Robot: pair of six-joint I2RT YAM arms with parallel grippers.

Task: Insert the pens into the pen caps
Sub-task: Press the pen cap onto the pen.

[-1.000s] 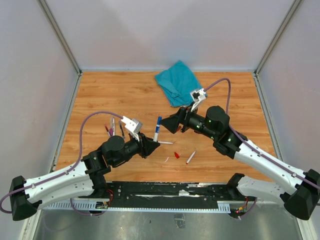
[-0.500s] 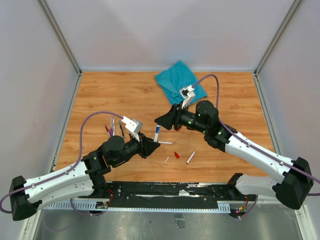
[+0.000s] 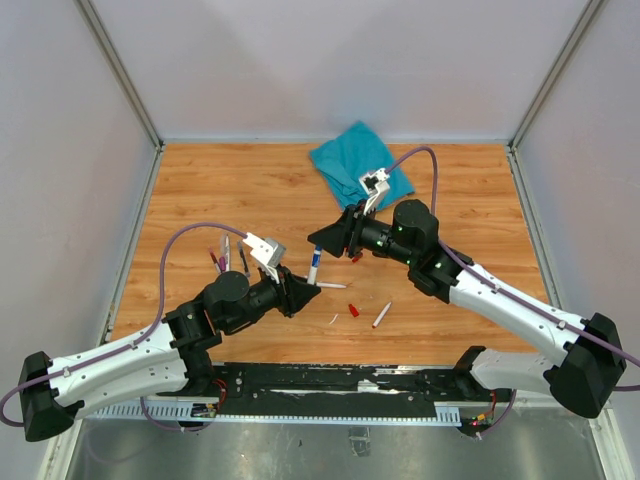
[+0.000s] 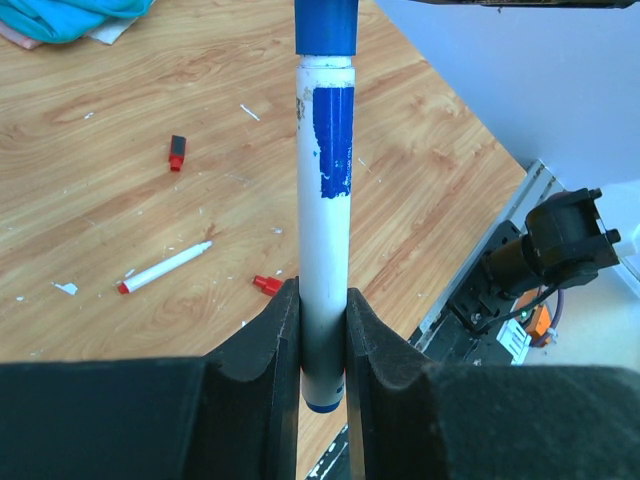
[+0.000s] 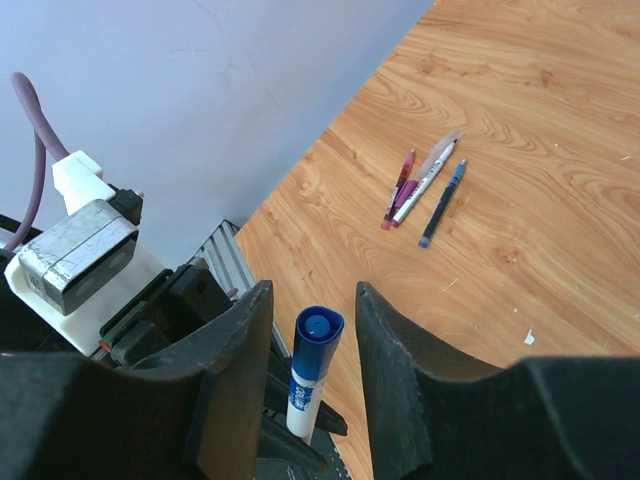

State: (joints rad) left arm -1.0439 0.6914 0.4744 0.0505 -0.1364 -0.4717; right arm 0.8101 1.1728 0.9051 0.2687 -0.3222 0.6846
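Pen gripped, cap straddled
The pen (image 4: 325,220) is clamped by the left gripper (image 4: 322,305); its blue cap (image 5: 318,330) is flanked, untouched, by the closing right gripper (image 5: 312,292).

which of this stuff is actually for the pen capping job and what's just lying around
For the job:
- blue pen, held in the left gripper
- blue cap
- red pen
- red cap
- three pens lying together

Just lying about:
- teal cloth
- white scraps
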